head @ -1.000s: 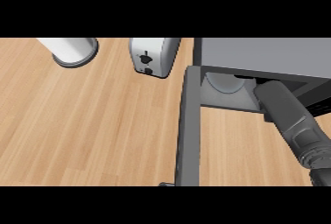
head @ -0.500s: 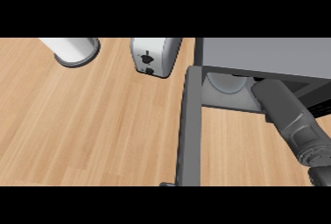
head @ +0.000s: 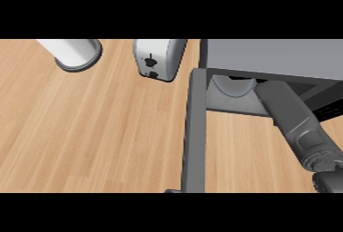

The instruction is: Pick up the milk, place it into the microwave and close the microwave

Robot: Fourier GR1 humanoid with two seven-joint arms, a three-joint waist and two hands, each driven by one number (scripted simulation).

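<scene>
The grey microwave stands at the upper right with its door swung open toward me, seen edge-on as a dark bar. Inside, part of a pale round turntable shows. My right forearm comes up from the lower right corner and passes into the microwave's opening. The right hand itself is hidden under the microwave's top. No milk is visible anywhere in the view. My left hand does not show either.
A silver toaster stands just left of the microwave at the back. A white cylinder on a grey base sits at the back left. Wooden counter spreads left of the open door.
My right forearm has slid a little further up and to the left, deeper into the microwave. Nothing else has moved.
</scene>
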